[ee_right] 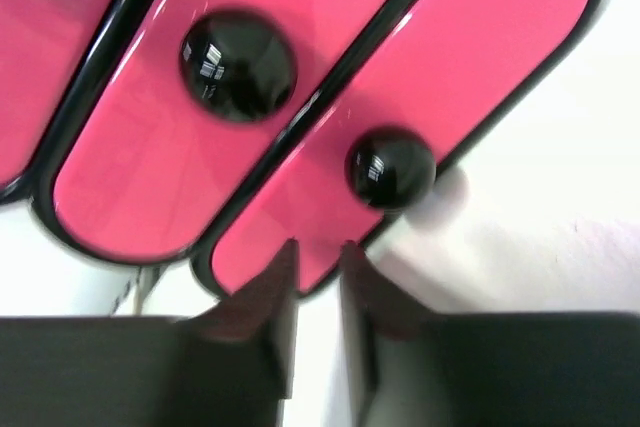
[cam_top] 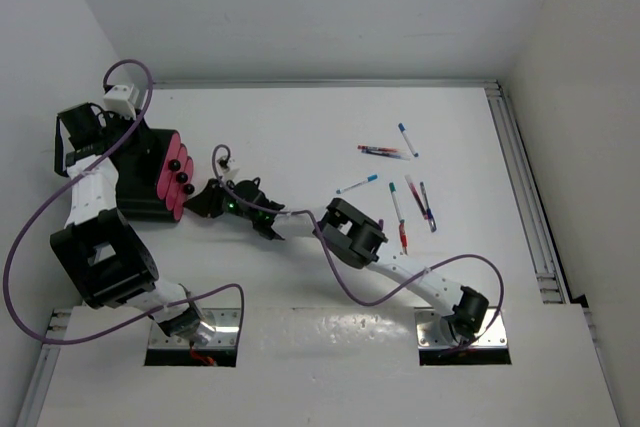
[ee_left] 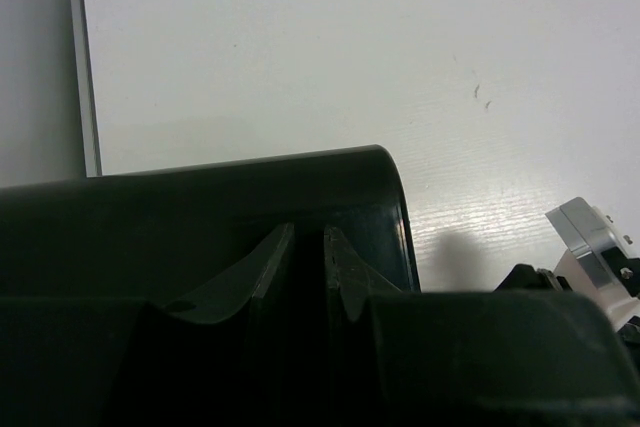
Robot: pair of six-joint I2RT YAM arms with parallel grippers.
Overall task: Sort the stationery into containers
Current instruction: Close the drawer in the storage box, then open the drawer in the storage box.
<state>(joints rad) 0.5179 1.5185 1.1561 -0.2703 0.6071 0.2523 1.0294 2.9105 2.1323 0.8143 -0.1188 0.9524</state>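
Note:
Several white pens with blue, red or purple caps lie scattered on the right half of the table. A black box stands at the left, with pink drawer fronts carrying black knobs. My right gripper is at the nearest pink front. Its narrow-set fingertips touch that front's lower edge below a knob, and it holds nothing. My left gripper is shut and empty over the box's top, at the box's back left in the top view. No highlighters show.
A metal rail runs along the table's right edge, and white walls close in the back and both sides. A purple cable loops around the left arm. The right arm stretches across the table's middle towards the box.

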